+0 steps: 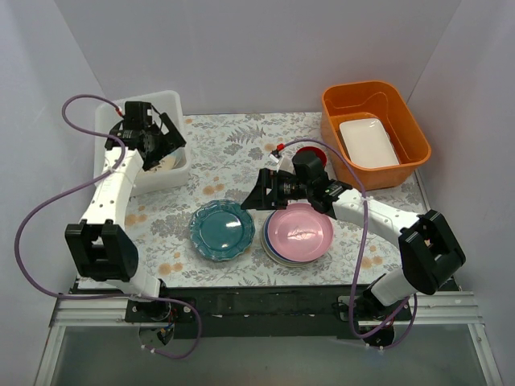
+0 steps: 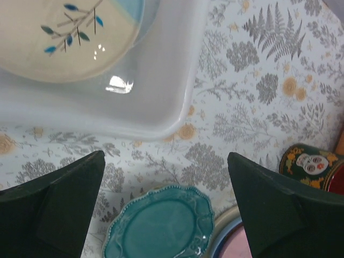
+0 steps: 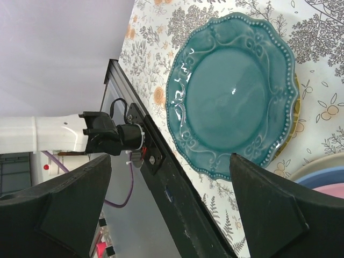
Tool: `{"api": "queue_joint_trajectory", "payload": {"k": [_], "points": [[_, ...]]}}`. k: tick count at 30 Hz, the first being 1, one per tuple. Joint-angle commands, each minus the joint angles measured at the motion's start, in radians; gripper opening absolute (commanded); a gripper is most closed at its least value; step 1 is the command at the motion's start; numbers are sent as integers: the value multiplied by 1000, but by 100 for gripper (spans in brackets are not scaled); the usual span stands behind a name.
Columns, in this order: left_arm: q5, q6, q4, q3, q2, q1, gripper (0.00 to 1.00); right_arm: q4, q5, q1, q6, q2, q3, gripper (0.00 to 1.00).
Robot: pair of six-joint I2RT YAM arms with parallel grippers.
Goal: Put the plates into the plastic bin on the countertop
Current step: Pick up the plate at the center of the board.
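Already 1 cream plate (image 2: 54, 40) inside plastic bin (image 2: 145, 110).

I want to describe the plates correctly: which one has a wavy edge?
The teal plate, lying on the cloth left of the pink plate. Its rim is scalloped; the pink one and the cream plate in the white bin have plain round rims.

The left gripper (image 2: 165, 158) stands wide, holding nothing. Beyond its fingertips the plastic bin (image 2: 150, 102) holds a cream plate (image 2: 54, 43) over a light blue plate (image 2: 131, 11). Between the fingers a teal plate (image 2: 158, 226) lies on the countertop (image 2: 258, 80); past the right finger, a skull-painted mug (image 2: 309, 164)
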Motion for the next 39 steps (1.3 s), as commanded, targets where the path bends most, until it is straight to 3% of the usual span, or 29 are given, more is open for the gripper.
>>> {"api": "queue_joint_trajectory", "payload": {"k": [1,10,21,39], "points": [[147,-29,27,-151,-184,-2,98,-2,8,-5,-29,13,34,98],[352,-88,39,-399,-450,-2,98,-57,-17,-5,-60,66,44,98],[400,-137,-64,-626,-712,-5,98,-71,-12,-4,-71,95,-15,91],[424,-176,-30,-890,-795,-6,98,28,29,5,-31,197,-48,68]]}}
